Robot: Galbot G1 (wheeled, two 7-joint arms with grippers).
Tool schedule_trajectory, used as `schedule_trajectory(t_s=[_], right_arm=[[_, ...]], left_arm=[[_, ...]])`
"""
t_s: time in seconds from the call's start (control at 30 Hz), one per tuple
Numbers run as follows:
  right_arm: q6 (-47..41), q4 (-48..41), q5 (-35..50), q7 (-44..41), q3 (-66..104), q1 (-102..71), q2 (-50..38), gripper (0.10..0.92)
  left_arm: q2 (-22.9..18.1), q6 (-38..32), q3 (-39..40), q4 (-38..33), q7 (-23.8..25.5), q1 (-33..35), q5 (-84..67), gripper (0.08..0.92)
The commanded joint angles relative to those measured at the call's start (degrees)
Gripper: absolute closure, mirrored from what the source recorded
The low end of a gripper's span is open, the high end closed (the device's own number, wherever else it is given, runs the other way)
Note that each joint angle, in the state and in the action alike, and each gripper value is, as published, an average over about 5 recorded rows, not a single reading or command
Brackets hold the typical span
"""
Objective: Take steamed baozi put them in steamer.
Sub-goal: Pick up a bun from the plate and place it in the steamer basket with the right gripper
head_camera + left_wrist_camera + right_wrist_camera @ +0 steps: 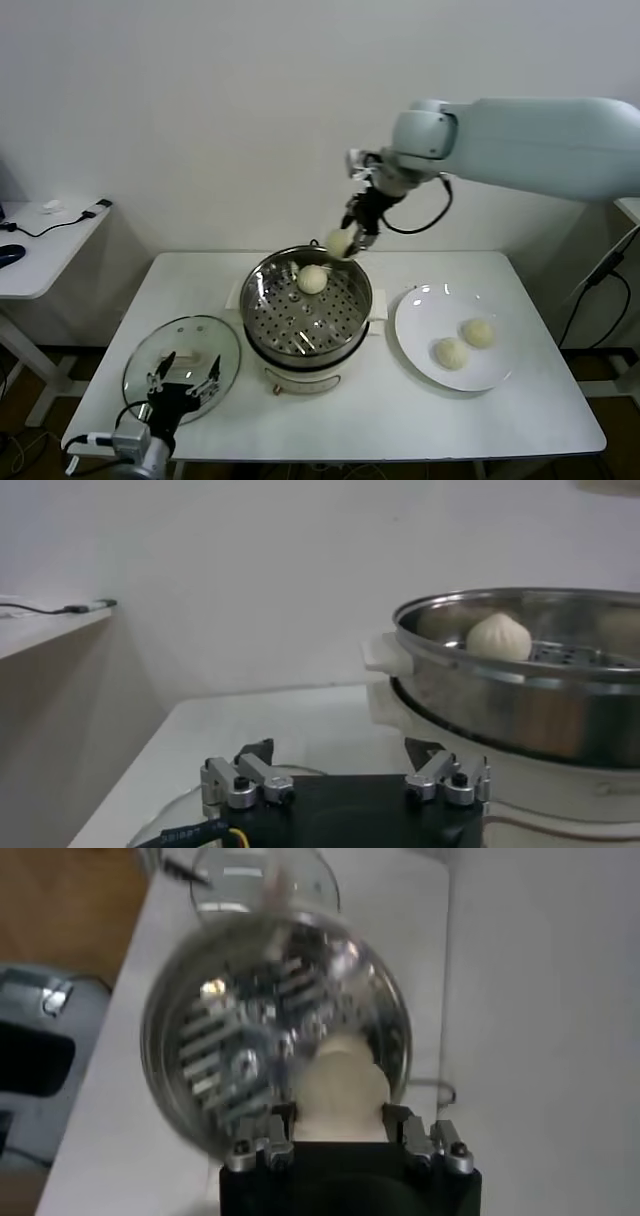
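Note:
The steel steamer [262, 312] stands mid-table on its cream base, with one cream-white baozi [312, 279] on its perforated floor at the far side. My right gripper [343, 243] is shut on a second baozi [338, 242] and holds it above the steamer's far rim; in the right wrist view that baozi [340, 1091] sits between the fingers over the steamer [215, 1028]. Two more baozi [451, 352] [478, 332] lie on the white plate [420, 315]. My left gripper [184, 380] is open and empty over the glass lid, with the steamer [500, 695] and its baozi [499, 637] beside it.
The round glass lid [225, 345] with a cream handle lies on the table left of the steamer. A side table [40, 250] with cables stands at the far left. A white wall lies behind the table.

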Motion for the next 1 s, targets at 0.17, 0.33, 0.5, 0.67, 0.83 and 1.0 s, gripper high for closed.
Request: schedule_trajectory(t_s=[0.17, 0.33, 0.5, 0.67, 0.83, 1.0], right_arm=[[-9.6, -2.26, 3.2, 12.53, 1.32, -11.53, 13.33, 0.436], [-10.69, -4.86, -0.43, 14.12, 1.34, -16.5, 13.18, 0.432], [-10.9, -8.4, -2.41, 15.12, 2.67, -20.69, 13.5, 0.431], [-10.71, -11.69, -3.27, 15.1, 4.27, -23.21, 14.41, 0.434], [-10.61, -12.94, -3.06, 14.89, 5.44, -24.59, 14.55, 0.435], [-10.47, -12.0, -2.73, 14.83, 6.8, -23.8, 13.1, 0.339]], left_arm=[[-1.0, 0.44, 0.43, -1.6, 0.37, 0.44, 0.53, 0.177], [-0.98, 0.26, 0.43, -1.34, 0.38, 0.7, 0.6, 0.177], [-1.08, 0.01, 0.59, -0.77, 0.37, 0.7, 0.63, 0.177], [-1.02, -0.03, 0.76, -0.37, 0.36, 0.47, 0.69, 0.177], [-1.0, 0.0, 0.7, -0.3, 0.36, 0.36, 0.64, 0.177], [-1.06, -0.01, 0.67, -0.31, 0.34, 0.3, 0.59, 0.177]])
